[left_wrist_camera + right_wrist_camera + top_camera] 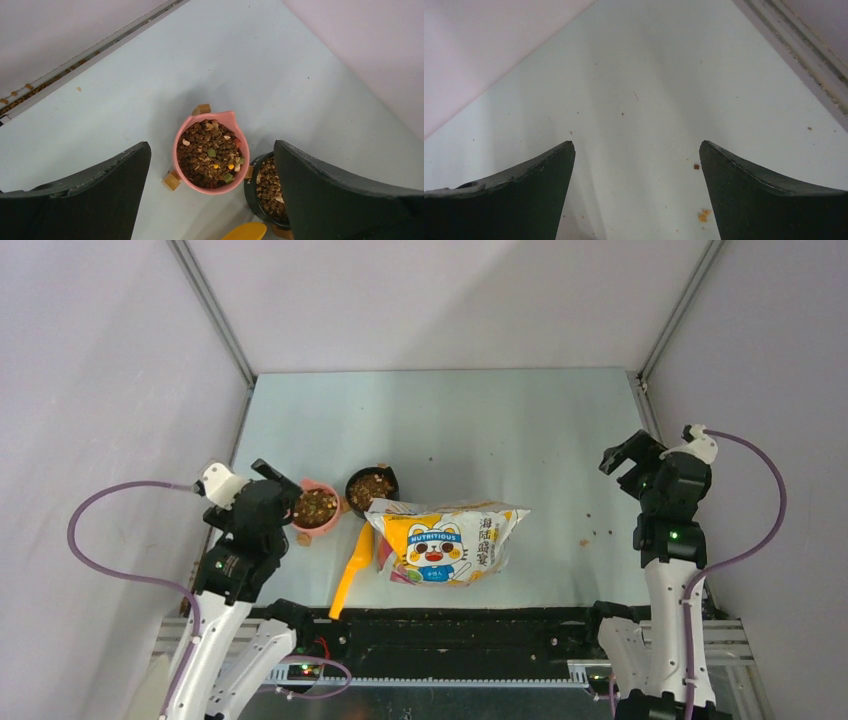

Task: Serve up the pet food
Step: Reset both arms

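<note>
Both pink bowl (176, 150) & black bowl (248, 182) at its 2 o'clock held kibble (207, 160); L claw (211, 144), R claw (636, 144) gaped empty. Prob. done; retract next.

brown pet food (210, 157) fills pink & black bowls

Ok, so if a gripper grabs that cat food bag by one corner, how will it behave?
Probably floppy: the bag lies flat and creased, so it would likely sag rather than hold shape. If its end by the black bowl is open, which I cannot tell, contents could spill.
</note>
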Tool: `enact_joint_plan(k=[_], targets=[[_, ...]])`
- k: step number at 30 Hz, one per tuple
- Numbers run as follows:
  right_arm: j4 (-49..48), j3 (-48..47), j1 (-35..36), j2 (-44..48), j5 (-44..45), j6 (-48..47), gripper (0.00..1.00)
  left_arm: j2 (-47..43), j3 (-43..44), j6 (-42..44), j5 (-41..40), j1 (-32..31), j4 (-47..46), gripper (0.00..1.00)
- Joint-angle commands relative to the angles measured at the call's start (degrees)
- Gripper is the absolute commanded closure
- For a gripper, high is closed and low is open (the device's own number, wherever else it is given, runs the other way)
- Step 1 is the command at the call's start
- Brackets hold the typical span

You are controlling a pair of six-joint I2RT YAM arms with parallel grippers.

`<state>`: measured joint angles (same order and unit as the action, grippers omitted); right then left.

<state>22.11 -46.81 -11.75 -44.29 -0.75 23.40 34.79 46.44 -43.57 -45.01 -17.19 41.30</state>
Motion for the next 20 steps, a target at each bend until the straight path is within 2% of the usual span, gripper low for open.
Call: enact_joint_plan(k=[1,20], targets=[[-2.1,1.0,-0.2,2.2,3.8,-1.3,0.01,-0.8,-0.6,-3.0,-1.4,0.4,-0.2,0.0],[-2.3,2.0,-0.2,4.5,2.7,-1.8,0.01,-7.0,-3.4,-2.9,1.5,0.5,-1.7,0.01]])
